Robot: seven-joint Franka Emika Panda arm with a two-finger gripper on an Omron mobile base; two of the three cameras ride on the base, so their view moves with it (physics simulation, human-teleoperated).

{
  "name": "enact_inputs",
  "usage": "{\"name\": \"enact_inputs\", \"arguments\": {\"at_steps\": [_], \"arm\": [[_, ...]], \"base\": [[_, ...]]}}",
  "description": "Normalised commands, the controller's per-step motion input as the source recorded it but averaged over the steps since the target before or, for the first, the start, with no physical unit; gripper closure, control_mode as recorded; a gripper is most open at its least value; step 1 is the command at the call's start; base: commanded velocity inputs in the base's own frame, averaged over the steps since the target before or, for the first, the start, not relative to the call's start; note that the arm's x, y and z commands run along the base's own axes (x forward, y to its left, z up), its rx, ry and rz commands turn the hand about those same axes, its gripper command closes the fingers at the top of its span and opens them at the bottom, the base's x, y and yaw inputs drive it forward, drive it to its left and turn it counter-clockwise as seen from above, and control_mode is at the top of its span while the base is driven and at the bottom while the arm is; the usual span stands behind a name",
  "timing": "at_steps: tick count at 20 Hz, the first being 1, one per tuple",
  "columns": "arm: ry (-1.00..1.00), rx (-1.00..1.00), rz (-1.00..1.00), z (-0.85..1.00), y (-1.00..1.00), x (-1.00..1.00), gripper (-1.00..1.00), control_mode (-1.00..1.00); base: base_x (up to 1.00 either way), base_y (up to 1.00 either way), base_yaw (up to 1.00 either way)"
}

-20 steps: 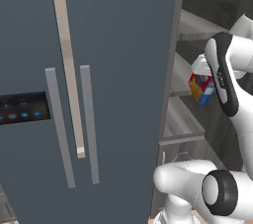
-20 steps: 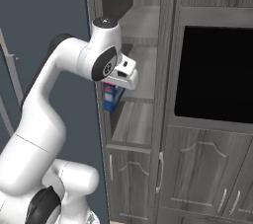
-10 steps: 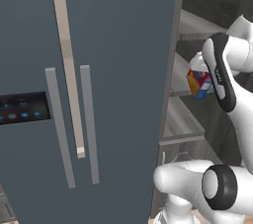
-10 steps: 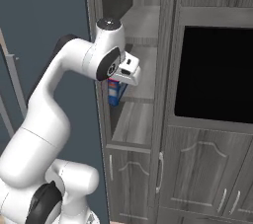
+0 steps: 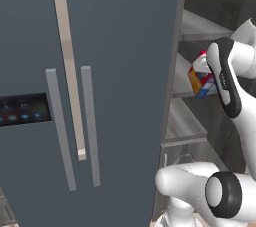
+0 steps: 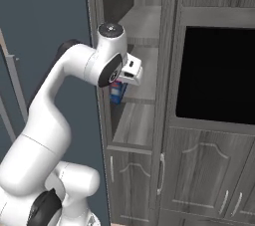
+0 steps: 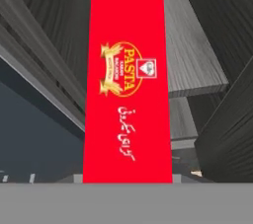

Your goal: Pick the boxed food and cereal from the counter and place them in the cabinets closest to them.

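Gripper clamped on the pasta carton, held over the open cabinet's middle shelf, not yet resting. Push deeper past the shelf's front edge, lower upright, then release.

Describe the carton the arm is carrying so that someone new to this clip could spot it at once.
Start at the tall blue-grey fridge; right of it stands an open dark wood-grain cabinet with shelves. The pasta box hangs at the shelf opening, clamped in the gripper. It is the one bright thing there: red, orange and blue, its narrow red side marked PASTA.
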Motion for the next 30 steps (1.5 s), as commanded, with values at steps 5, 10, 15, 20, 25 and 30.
{"name": "enact_inputs", "arguments": {"at_steps": [5, 10, 15, 20, 25, 30], "arm": [[-0.04, -0.04, 0.01, 0.0, 0.0, 0.0, 1.0, -1.0], [0.0, -0.03, 0.0, 0.0, 0.0, 0.0, 1.0, -1.0], [-0.02, 0.0, 0.01, 0.0, -0.16, 0.0, 1.0, -1.0], [-0.04, 0.0, 0.03, 0.0, -0.21, 0.0, 1.0, -1.0], [0.0, 0.0, 0.0, 0.0, 0.0, 0.02, 1.0, -1.0], [0.0, 0.0, 0.0, 0.0, 0.0, 0.26, 1.0, -1.0]], "base": [[0.0, 0.0, 0.0], [0.0, 0.0, 0.0], [0.0, 0.0, 0.0], [0.0, 0.0, 0.0], [0.0, 0.0, 0.0], [0.0, 0.0, 0.0]]}}
